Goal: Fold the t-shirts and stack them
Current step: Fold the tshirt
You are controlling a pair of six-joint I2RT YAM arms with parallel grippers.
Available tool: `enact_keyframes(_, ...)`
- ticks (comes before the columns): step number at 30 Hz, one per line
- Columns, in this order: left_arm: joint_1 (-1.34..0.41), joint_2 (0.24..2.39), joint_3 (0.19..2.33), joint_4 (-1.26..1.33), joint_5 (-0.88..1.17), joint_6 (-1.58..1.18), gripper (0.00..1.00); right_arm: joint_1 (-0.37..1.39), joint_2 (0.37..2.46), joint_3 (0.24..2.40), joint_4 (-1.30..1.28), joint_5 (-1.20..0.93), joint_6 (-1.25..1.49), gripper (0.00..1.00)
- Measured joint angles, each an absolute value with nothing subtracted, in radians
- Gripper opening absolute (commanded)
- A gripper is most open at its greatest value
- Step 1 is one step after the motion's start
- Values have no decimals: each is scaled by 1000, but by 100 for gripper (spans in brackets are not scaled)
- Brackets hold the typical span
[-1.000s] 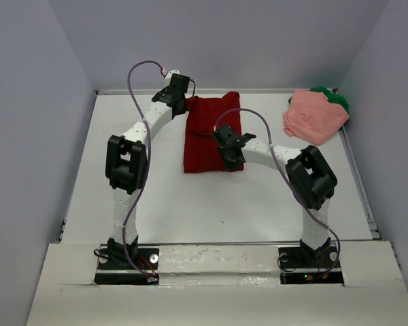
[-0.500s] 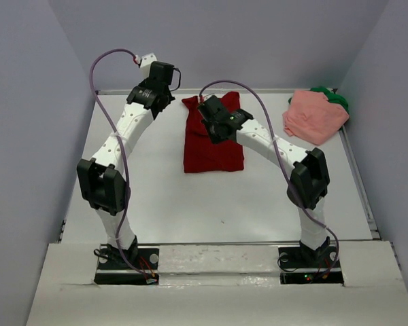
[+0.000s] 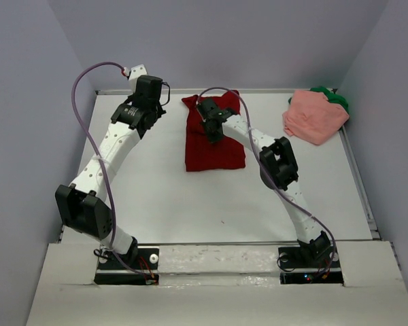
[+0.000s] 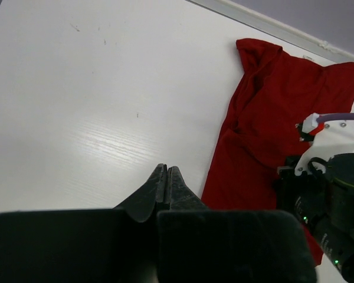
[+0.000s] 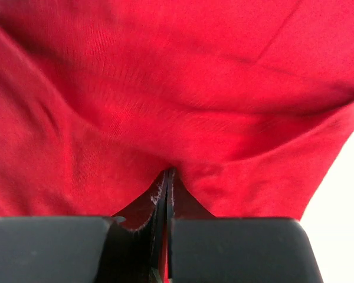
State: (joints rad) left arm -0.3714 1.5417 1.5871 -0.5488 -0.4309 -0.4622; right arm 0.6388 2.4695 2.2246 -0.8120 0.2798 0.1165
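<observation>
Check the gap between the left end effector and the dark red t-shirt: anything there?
Nothing: only bare white table between the left end effector and the dark red t-shirt, seen in the left wrist view.

You get bright, even light; faint sheen on the desk [image 4: 94, 135], left side; right wrist blurs the dark red t-shirt [image 5: 165, 88].

White table [image 3: 190, 197] boxed in by plain grey walls [image 3: 224, 41].
</observation>
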Motion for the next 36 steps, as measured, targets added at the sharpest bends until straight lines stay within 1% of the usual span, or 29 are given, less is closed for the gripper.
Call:
enact_keyframes(5, -371, 1539, 1568, -530, -426, -450, 0, 606, 2471, 2302, -800, 278, 102, 0)
enact_keyframes(17, -371, 1552, 1565, -513, -396, -448, 0, 577, 2472, 2316, -804, 271, 77, 0)
enact_keyframes(22, -371, 1557, 1562, -511, -392, -445, 0, 573, 2505, 2390, -806, 250, 58, 0)
enact_keyframes(26, -371, 1557, 1552, -497, -382, -445, 0, 556, 2567, 2484, -800, 199, 39, 0)
enact_keyframes(36, -372, 1559, 1530, -490, -354, -440, 0, 467, 2646, 2536, -784, 47, 36, 0)
